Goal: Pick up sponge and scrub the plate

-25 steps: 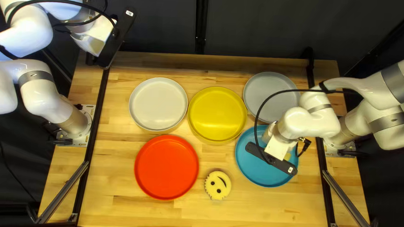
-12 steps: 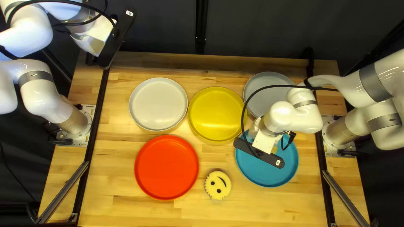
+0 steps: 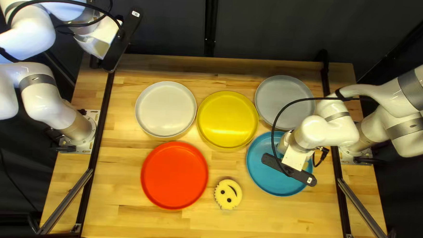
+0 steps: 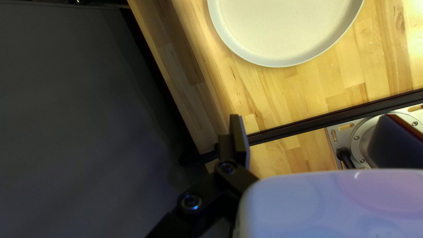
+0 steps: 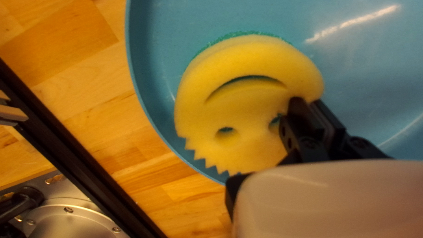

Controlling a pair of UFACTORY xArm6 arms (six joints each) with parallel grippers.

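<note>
Yellow sponge (image 5: pixel 244 99), pinched in right fingers (image 5: pixel 300 122), is near blue plate's right rim. Left fingers (image 4: pixel 238 138) spread, unmoved.

Top left view: above near edge, slanting down on table (image 3: pixel 206 220); left wrist view: high over white plate (image 4: pixel 281 29), 10 o'clock; right wrist view: close on blue plate (image 5: pixel 363 66), 3 o'clock.

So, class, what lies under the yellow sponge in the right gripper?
The blue plate, near its rim. A green scrub layer shows at the far edge of the sponge. The plate surface directly beneath is covered.
</note>
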